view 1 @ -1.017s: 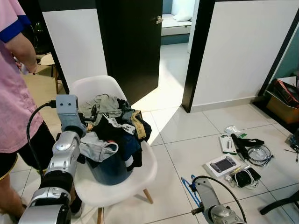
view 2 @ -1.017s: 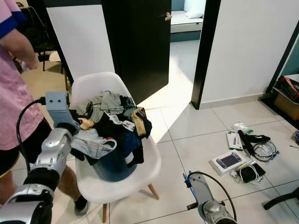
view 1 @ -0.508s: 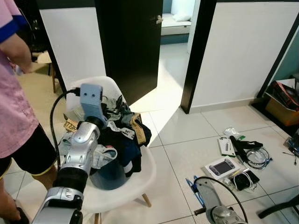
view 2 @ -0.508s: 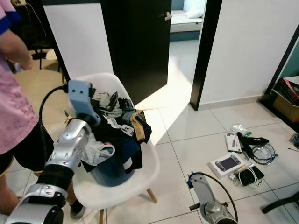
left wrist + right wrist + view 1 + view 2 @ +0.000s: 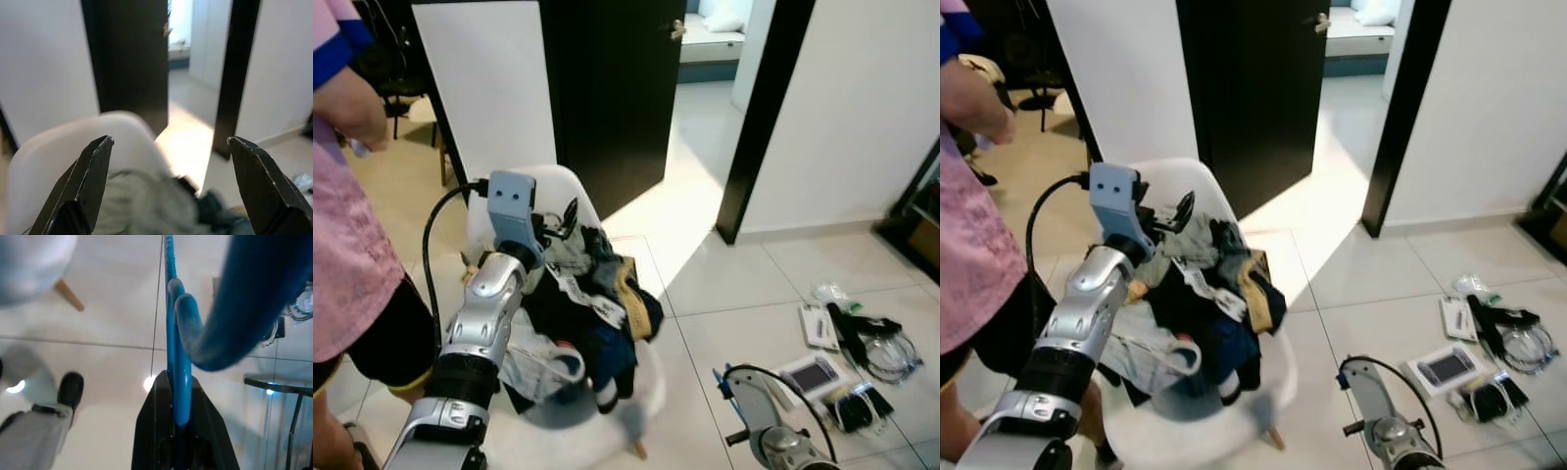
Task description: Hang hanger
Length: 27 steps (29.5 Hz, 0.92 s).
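Person: one (image 5: pixel 352 196), at the far left, in a pink top with a blue sleeve edge and dark shorts; one forearm reaches toward the room behind.
Left arm: one silver arm, raised over the chair with a black cable looping from its wrist.
Left hand (image 5: pixel 560 217): its two black fingers (image 5: pixel 88 181) are spread wide apart with nothing between them, held above the top of the clothes heap near the chair back.
Chair (image 5: pixel 1197 191): one white moulded chair on wooden legs, standing on the tiled floor before the dark door.
Clothes (image 5: pixel 592 304): one mixed heap in a blue tub on the chair seat, grey, black, dark blue and mustard pieces, some hanging over the front edge; the single garments cannot be counted.
Door (image 5: pixel 607 88): one dark door, standing open onto a bright room.
Floor (image 5: pixel 724 294): pale tiles with a sunlit patch beyond the chair.
Right arm: one silver arm, low at the bottom of the head views, right of the chair.
Right hand (image 5: pixel 177 431): its fingers are pinched on the hanger, high above the floor.
Hanger (image 5: pixel 172 357): one blue hanger, gripped in the right hand; its blue rod runs away from the fingers and a blurred blue curve crosses close to the wrist camera. In the head view a bit of blue shows beside the right wrist (image 5: pixel 722 384).
Gadgets (image 5: pixel 857 352): a scatter on the floor at the far right, with one small screen device, coiled cables and packets; the exact number cannot be told.
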Tool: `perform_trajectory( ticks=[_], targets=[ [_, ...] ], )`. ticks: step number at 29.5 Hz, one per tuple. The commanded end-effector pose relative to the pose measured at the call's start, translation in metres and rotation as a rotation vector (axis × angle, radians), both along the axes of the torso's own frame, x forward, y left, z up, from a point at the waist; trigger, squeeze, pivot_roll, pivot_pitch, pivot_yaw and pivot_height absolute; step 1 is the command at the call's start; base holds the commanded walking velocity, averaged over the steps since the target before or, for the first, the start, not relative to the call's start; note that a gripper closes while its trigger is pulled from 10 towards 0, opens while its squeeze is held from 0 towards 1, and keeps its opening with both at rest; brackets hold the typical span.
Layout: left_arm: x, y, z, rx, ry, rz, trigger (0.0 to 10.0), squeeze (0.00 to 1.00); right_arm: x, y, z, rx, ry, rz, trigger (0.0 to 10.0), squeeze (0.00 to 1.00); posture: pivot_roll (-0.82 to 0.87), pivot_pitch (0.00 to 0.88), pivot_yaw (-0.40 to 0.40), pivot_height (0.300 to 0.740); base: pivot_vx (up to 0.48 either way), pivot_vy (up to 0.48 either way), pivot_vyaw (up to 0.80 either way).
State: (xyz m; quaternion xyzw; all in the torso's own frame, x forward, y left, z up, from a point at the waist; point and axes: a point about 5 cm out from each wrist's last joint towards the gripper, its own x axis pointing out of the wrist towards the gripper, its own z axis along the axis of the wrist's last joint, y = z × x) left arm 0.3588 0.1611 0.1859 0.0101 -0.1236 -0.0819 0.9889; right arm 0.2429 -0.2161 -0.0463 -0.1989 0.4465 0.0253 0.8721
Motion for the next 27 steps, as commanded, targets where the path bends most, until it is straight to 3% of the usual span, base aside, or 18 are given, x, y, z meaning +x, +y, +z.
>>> perform_trajectory(
  ticks=[1,4,5,6,7,8,9,10,11,12,13,14,15,16,19,21,24,27],
  targets=[
    [-0.002,0.009,-0.006,0.052,0.048,0.025,10.0,0.0,-0.003,0.001,-0.003,0.005,0.012,-0.007,10.0,0.0,0.02,0.0,-0.001,0.74,0.0,0.0,0.0],
    [-0.003,0.018,-0.005,0.111,0.08,0.055,10.0,0.0,-0.003,0.001,-0.003,0.006,0.012,-0.007,10.0,0.0,0.02,0.0,-0.001,0.74,0.0,0.0,0.0],
    [-0.005,0.027,0.0,0.221,0.113,0.078,10.0,0.0,-0.003,0.001,-0.003,0.005,0.013,-0.007,10.0,0.0,0.03,0.0,-0.004,0.74,0.0,0.0,0.0],
    [-0.005,0.027,0.0,0.221,0.113,0.078,10.0,0.0,-0.003,0.001,-0.003,0.005,0.013,-0.007,10.0,0.0,0.03,0.0,-0.004,0.74,0.0,0.0,0.0],
    [-0.008,0.035,0.007,0.379,0.143,0.079,10.0,0.0,-0.003,0.001,-0.003,0.005,0.014,-0.005,10.0,0.0,0.03,0.0,-0.004,0.74,0.0,0.0,0.0],
    [-0.01,0.04,0.012,0.482,0.165,0.08,10.0,0.0,-0.003,0.0,-0.002,0.004,0.015,-0.003,10.0,0.0,0.04,0.0,-0.007,0.74,0.0,0.0,0.0],
    [-0.01,0.04,0.012,0.482,0.165,0.08,10.0,0.0,-0.003,0.0,-0.002,0.004,0.015,-0.003,10.0,0.0,0.04,0.0,-0.007,0.74,0.0,0.0,0.0],
    [-0.015,0.043,0.019,0.592,0.184,0.055,10.0,0.0,-0.003,0.0,-0.002,0.004,0.016,-0.002,10.0,0.0,0.03,0.0,-0.008,0.74,0.0,0.0,0.0],
    [-0.015,0.043,0.019,0.592,0.184,0.055,10.0,0.0,-0.003,0.0,-0.002,0.004,0.016,-0.002,10.0,0.0,0.03,0.0,-0.008,0.74,0.0,0.0,0.0],
    [-0.027,0.05,0.033,0.784,0.246,-0.052,10.0,0.0,-0.003,0.001,-0.002,0.006,0.017,0.001,10.0,0.0,0.04,0.0,-0.011,0.74,0.0,0.0,0.0],
    [-0.027,0.05,0.033,0.784,0.246,-0.052,10.0,0.0,-0.003,0.001,-0.002,0.006,0.017,0.001,10.0,0.0,0.04,0.0,-0.011,0.74,0.0,0.0,0.0],
    [-0.035,0.057,0.039,0.886,0.288,-0.098,10.0,0.0,-0.003,0.001,-0.002,0.007,0.018,0.001,10.0,0.0,0.04,0.0,-0.011,0.74,0.0,0.0,0.0],
    [-0.035,0.057,0.039,0.886,0.288,-0.098,10.0,0.0,-0.003,0.001,-0.002,0.007,0.018,0.001,10.0,0.0,0.04,0.0,-0.011,0.74,0.0,0.0,0.0],
    [-0.045,0.067,0.042,0.992,0.354,-0.159,10.0,0.0,-0.003,0.001,-0.002,0.008,0.019,0.004,10.0,0.0,0.04,0.0,-0.013,0.74,0.0,0.0,0.0],
    [-0.052,0.073,0.043,1.056,0.402,-0.197,10.0,0.0,-0.003,0.002,-0.002,0.009,0.02,0.006,10.0,0.0,0.04,0.0,-0.013,0.74,0.0,0.0,0.0],
    [-0.077,0.1,0.046,1.323,0.545,-0.343,10.0,0.0,-0.002,0.004,-0.002,0.013,0.022,0.011,10.0,0.0,0.06,0.0,-0.013,0.74,0.0,0.0,0.0],
    [-0.084,0.106,0.048,1.391,0.6,-0.372,10.0,0.0,-0.002,0.004,-0.002,0.014,0.022,0.011,10.0,0.0,0.06,0.0,-0.013,0.74,0.0,0.0,0.0],
    [-0.085,0.121,0.049,1.531,0.68,-0.383,10.0,0.0,-0.001,0.005,-0.002,0.018,0.023,0.014,10.0,0.0,0.06,0.0,-0.011,0.74,0.0,0.0,0.0]
  ],
)
